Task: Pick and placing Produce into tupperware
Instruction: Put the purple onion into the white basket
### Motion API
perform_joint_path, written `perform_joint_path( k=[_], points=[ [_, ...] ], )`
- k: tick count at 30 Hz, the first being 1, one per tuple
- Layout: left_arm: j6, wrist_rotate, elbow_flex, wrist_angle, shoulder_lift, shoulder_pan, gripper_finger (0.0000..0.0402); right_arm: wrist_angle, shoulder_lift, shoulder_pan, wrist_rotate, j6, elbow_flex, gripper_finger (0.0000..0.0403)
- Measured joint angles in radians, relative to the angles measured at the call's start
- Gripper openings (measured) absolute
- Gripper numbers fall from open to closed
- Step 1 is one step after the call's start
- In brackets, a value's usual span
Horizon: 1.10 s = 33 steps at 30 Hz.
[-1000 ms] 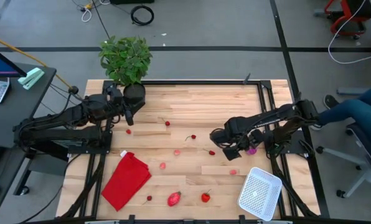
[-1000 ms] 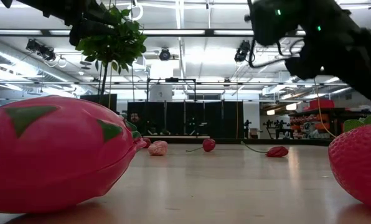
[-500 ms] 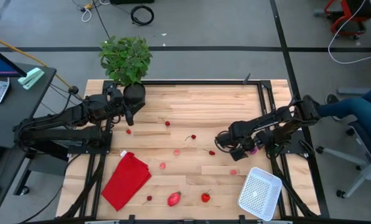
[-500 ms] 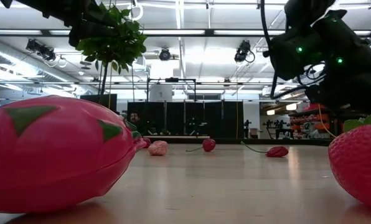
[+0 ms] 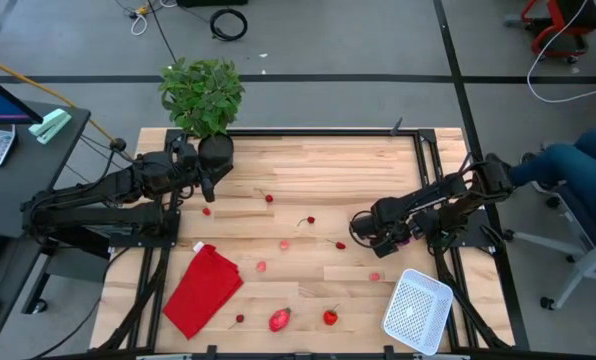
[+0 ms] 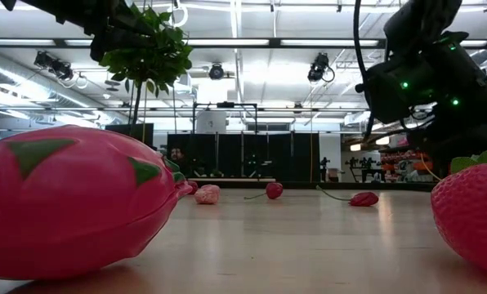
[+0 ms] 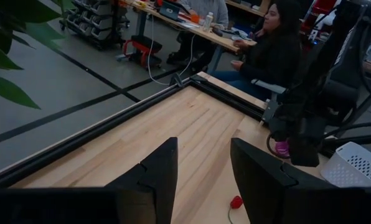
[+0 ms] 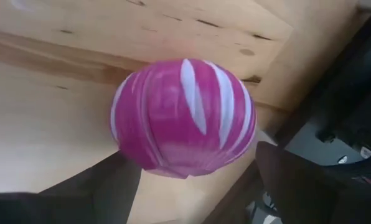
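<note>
My right end effector point(image 8: 192, 180) straddles the purple white-striped toy ball point(image 8: 184, 118), fingers spread, not pinching. It looks light, hard, roll-prone; I'd grip across its widest middle.

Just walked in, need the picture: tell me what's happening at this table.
The right claw, open, straddles a purple-and-white striped toy ball near the table's right edge; whether it grips is unclear. The white perforated plastic container sits at the front right corner, apparently empty. Small red toy fruits lie scattered on the wooden table. The left claw waits by the potted plant.
</note>
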Motion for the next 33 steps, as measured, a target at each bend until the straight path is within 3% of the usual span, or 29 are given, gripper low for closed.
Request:
perform_joint_path(
  k=[7, 33],
  points=[
    [0.000, 0.000, 0.000, 0.000, 0.000, 0.000, 0.0147, 0.090, -0.005, 0.000, -0.001, 0.000, -0.038, 0.0319],
    [-0.002, 0.000, 0.000, 0.000, 0.000, 0.000, 0.0155, 0.116, -0.002, 0.000, 0.011, 0.000, -0.041, 0.0313]
  ],
)
